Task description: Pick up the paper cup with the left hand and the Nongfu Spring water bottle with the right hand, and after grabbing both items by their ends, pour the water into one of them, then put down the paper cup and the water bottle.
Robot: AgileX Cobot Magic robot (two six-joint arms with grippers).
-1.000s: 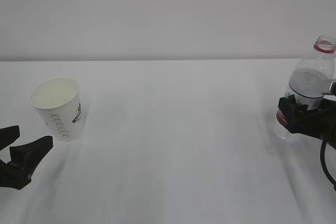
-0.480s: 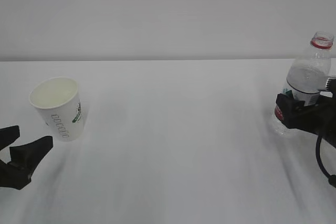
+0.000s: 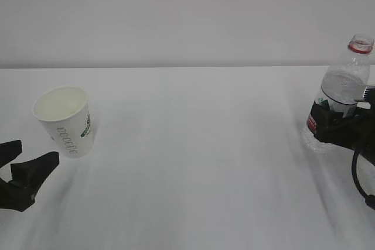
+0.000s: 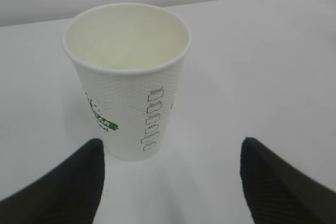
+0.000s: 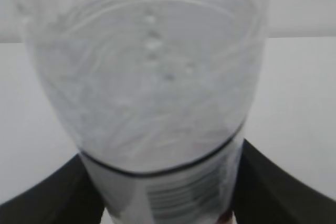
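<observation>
Right-hand gripper (image 3: 328, 122) first: its black fingers (image 5: 47, 195) sit on either side of the Nongfu Spring water bottle (image 3: 341, 100), level with the label. In the right wrist view both press against the bottle's sides with no gap visible, so I judge the jaws clamped on it (whether the squeeze is complete cannot be told). The bottle leans slightly, its open red-ringed neck upward, its base at or just above the table (image 3: 193, 144); contact there is unclear. The water (image 5: 147, 77) fills the lower body, its surface well below the neck, which suits a low grip: the mouth stays free for tipping toward a cup.

Across the table, the left hand (image 3: 23, 174) waits with its jaws wide apart, holding and touching nothing. The paper cup (image 3: 64, 120) stands just beyond its fingertips, upright on the table and empty as far as the left wrist view shows, lined up between the two fingers. That placement looks deliberate: a straight advance would bring the jaws around the cup's lower part.
</observation>
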